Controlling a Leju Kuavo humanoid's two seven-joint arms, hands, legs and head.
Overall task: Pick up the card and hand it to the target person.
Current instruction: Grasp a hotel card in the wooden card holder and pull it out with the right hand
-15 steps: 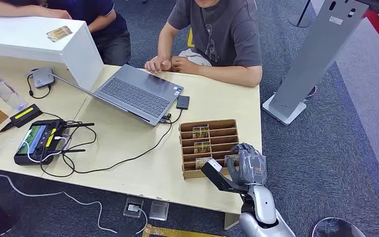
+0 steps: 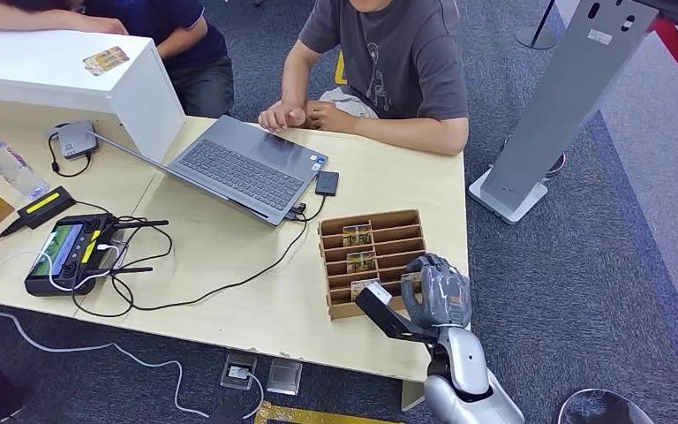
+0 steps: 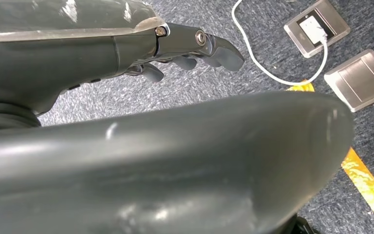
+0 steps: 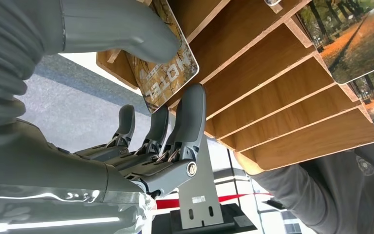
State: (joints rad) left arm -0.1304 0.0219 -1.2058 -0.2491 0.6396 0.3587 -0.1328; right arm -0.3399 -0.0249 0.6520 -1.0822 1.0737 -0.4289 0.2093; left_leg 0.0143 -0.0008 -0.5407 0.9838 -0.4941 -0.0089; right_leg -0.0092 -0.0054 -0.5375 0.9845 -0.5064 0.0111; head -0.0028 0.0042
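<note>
- The card (image 4: 168,68) is sitting in the wooden slotted rack (image 2: 380,256), at the rack's end nearest the robot and close to the desk's (image 2: 229,256) near right corner; part of it is sticking out above the slot wall.
- By its look it is a thin printed card, so I am judging it light, fairly stiff but bendable, and glossy enough to be slipping under a weak pinch.
- The best place to be taking hold seems to be the free edge standing clear of the slot, face and back squeezed flat, then drawing it out along the slot so it is not bowing against the wood.
- The right robot hand (image 2: 437,291) is reaching over the rack's near right corner. In the right wrist view the thick thumb (image 4: 121,29) is lying against one face of the card and the dark fingers (image 4: 187,117) are coming up at the other side; the card appears to be pinched between them, though how firmly I cannot tell.
- Three more cards (image 2: 359,248) are standing in slots in the rack's left column, apart from this hand.
- The left robot hand (image 3: 190,48) is hanging over the carpeted floor, its fingers loosely curled and holding nothing; whether they count as closed I cannot tell.
</note>
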